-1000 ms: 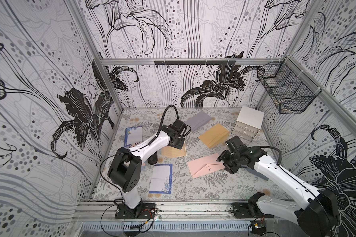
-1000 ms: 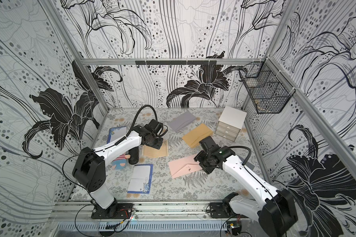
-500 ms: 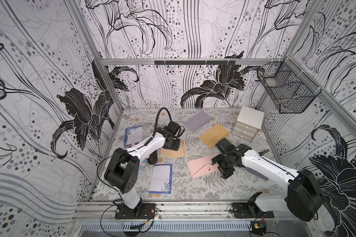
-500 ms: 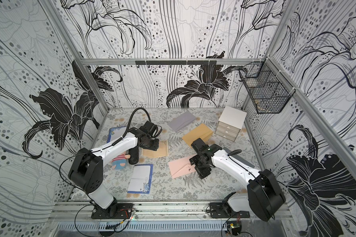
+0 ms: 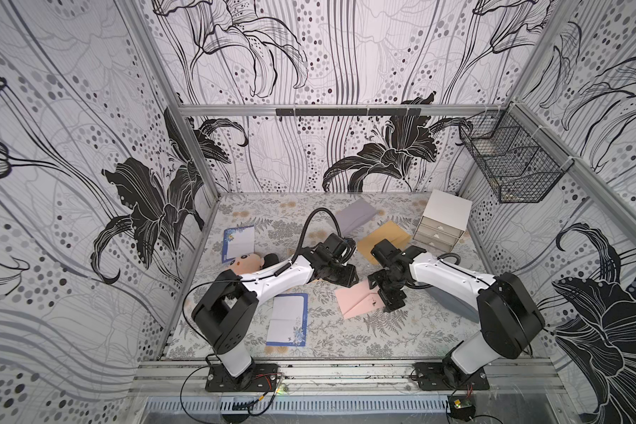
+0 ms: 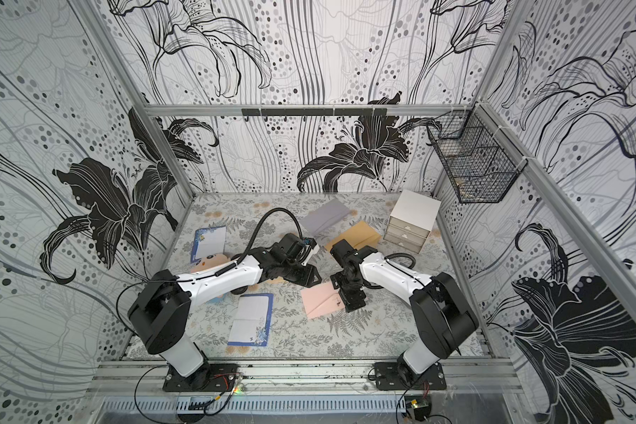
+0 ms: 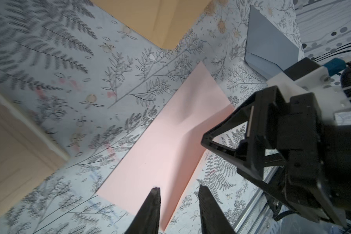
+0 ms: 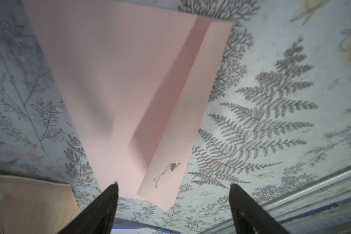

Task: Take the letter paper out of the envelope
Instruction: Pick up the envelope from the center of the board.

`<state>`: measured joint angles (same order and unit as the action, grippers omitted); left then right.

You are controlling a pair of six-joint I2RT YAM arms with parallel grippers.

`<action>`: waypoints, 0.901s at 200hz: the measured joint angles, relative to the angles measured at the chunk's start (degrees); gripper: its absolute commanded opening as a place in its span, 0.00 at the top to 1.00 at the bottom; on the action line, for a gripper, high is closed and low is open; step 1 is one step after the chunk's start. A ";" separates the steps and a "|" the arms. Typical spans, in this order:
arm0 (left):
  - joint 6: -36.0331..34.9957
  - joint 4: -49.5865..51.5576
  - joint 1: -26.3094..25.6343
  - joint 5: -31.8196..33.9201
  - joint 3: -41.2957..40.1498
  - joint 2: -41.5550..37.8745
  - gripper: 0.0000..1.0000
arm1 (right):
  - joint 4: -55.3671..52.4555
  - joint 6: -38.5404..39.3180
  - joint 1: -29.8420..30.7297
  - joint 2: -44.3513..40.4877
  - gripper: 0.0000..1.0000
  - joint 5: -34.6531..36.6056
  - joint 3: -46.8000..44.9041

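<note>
In both top views the right gripper [image 5: 385,293] covers the pink envelope's [image 5: 355,300] end toward the table's [image 5: 346,341] right edge, the left arm [image 5: 280,275] hides most of the plush toy [image 5: 245,261], and the tiny mark [image 8: 167,172] printed on the envelope's flap is too small to read.

Four envelopes [image 5: 357,301], two blue-bordered letter sheets [image 5: 289,323], one plush doll [image 5: 246,261], one drawer unit [image 5: 443,224], one wire basket [image 5: 511,165].
</note>
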<state>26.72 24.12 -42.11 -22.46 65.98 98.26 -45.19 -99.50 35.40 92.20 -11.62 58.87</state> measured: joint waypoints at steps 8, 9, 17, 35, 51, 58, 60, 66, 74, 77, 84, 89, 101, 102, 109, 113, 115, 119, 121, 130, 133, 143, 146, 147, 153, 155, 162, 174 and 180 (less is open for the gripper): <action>0.57 -0.85 -0.24 -0.13 -0.48 0.87 0.70 | 0.09 -0.17 0.00 0.94 0.12 -0.24 0.02; 0.57 -0.98 -0.24 -0.15 -0.61 1.01 0.71 | 0.09 -0.17 0.00 1.11 0.12 -0.28 0.02; 1.09 -1.73 -0.28 -0.17 -1.36 1.64 0.71 | 0.13 -0.35 0.00 1.95 0.12 -0.59 0.02; 1.70 -2.14 -0.28 -0.13 -2.97 2.71 0.73 | 0.44 -0.37 0.00 3.13 0.13 -1.25 0.02; 2.12 -2.38 -0.28 -0.15 -3.82 3.69 0.73 | 0.66 -0.37 0.00 4.33 0.15 -1.64 0.02; 2.25 -2.58 -0.31 -0.15 -4.09 4.09 0.74 | 0.66 -0.37 0.00 4.83 0.15 -1.70 0.02; 2.27 -2.69 -0.33 -0.13 -4.15 4.20 0.74 | 0.66 -0.37 0.00 4.90 0.15 -1.70 0.02; 2.34 -2.91 -0.33 -0.13 -4.39 4.57 0.74 | 0.66 -0.37 0.00 5.09 0.16 -1.73 0.02; 2.49 -3.23 -0.35 -0.13 -4.72 5.05 0.74 | 0.68 -0.37 0.00 5.16 0.17 -1.77 0.02; 2.54 -3.37 -0.37 -0.11 -4.83 5.22 0.74 | 0.74 -0.37 0.00 5.16 0.17 -1.88 0.02; 2.71 -3.67 -0.42 -0.09 -5.14 5.60 0.74 | 0.92 -0.37 0.00 5.16 0.18 -2.01 0.02; 2.86 -3.76 -0.46 -0.02 -5.31 5.86 0.74 | 1.11 -0.35 0.00 5.16 0.19 -2.16 0.02; 3.26 -4.04 -0.66 0.17 -5.64 6.47 0.74 | 1.38 -0.37 0.00 5.16 0.21 -2.40 0.00; 3.32 -4.07 -0.68 0.20 -5.68 6.56 0.74 | 1.44 -0.37 0.00 5.16 0.21 -2.43 0.00; 3.48 -4.07 -0.72 0.33 -5.77 6.88 0.74 | 1.57 -0.35 0.00 5.16 0.23 -2.54 0.00; 3.58 -4.11 -0.74 0.33 -5.77 7.06 0.74 | 1.70 -0.37 0.00 5.16 0.24 -2.56 0.00; 3.61 -4.17 -0.76 0.28 -5.77 7.13 0.74 | 1.75 -0.35 0.00 5.16 0.24 -2.56 0.00; 3.69 -4.42 -0.81 0.33 -5.77 7.15 0.75 | 1.77 -0.37 0.00 5.16 0.25 -2.58 0.00; 3.78 -4.50 -0.83 0.39 -5.77 7.15 0.75 | 1.79 -0.35 0.00 5.16 0.26 -2.58 0.00; 3.98 -4.72 -0.87 0.46 -5.77 7.23 0.75 | 1.81 -0.31 0.00 5.16 0.27 -2.58 0.00; 4.02 -4.79 -0.90 0.50 -5.77 7.26 0.75 | 1.84 -0.33 0.00 5.16 0.28 -2.60 -0.02; 4.20 -4.94 -1.01 0.66 -5.77 7.32 0.75 | 1.90 -0.33 0.00 5.14 0.30 -2.60 -0.11; 4.24 -4.96 -1.07 0.76 -5.77 7.32 0.75 | 1.95 -0.33 0.00 5.14 0.31 -2.60 -0.17; 4.26 -4.98 -1.07 0.76 -5.77 7.32 0.75 | 1.95 -0.33 0.00 5.14 0.31 -2.62 -0.17; 4.42 -5.05 -1.16 0.92 -5.77 7.34 0.75 | 1.99 -0.33 0.00 5.11 0.32 -2.62 -0.35; 4.44 -5.07 -1.18 0.94 -5.77 7.34 0.75 | 2.01 -0.33 0.00 5.11 0.32 -2.62 -0.46; 4.63 -5.11 -1.27 1.05 -5.77 7.34 0.75 | 2.08 -0.31 0.00 4.94 0.33 -2.62 -0.94; 4.90 -5.40 -1.46 1.33 -5.77 7.43 0.75 | 2.19 -0.35 0.00 4.07 0.36 -2.75 -2.19; 4.98 -5.53 -1.57 1.44 -5.77 7.43 0.75 | 2.19 -0.37 0.00 3.41 0.37 -2.78 -2.86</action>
<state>31.70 18.59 -43.68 -21.02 60.20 105.69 -43.00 -99.88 35.40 95.61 -14.39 56.01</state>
